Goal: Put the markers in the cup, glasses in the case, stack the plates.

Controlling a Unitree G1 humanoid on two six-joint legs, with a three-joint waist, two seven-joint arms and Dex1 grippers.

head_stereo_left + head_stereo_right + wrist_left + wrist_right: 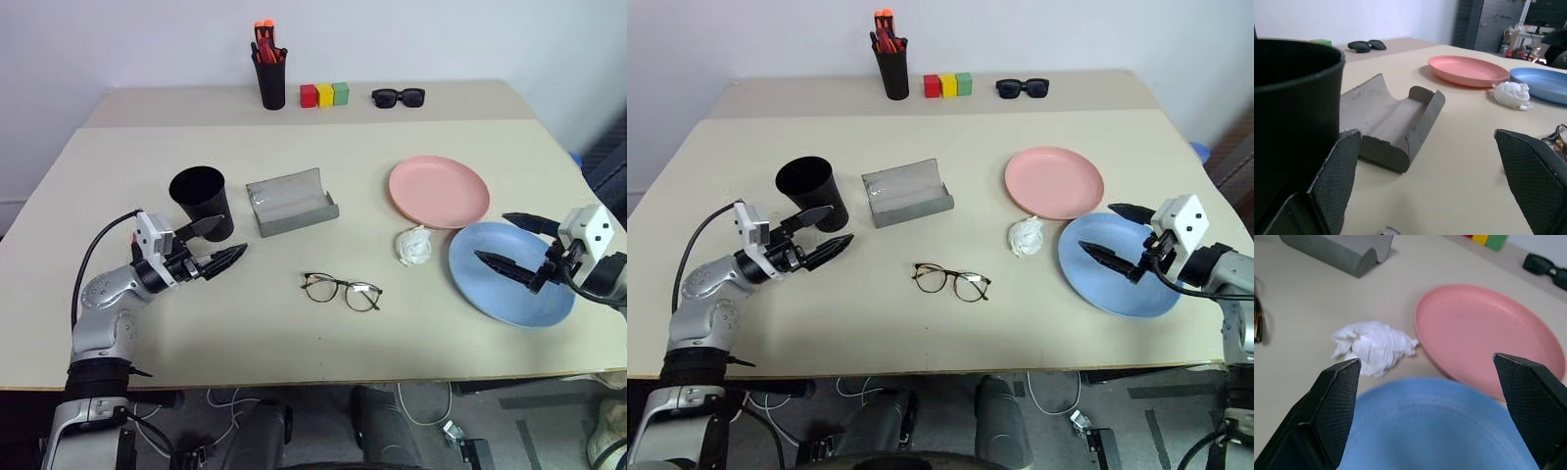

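Blue plate (pixel 509 274) beneath our right gripper (pixel 514 245), fingers spread: we'd pinch its three-o'clock rim, avoiding the tissue (pixel 412 245); left gripper (pixel 217 243) likewise spread.

An office or lab: plain beige table (pixel 118 323); white wall; loose cables (pixel 230 411) on the floor.

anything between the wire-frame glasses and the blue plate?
Yes: a crumpled white tissue lies on the table between the glasses and the blue plate, close to the plate's rim. The left eye view shows it best.
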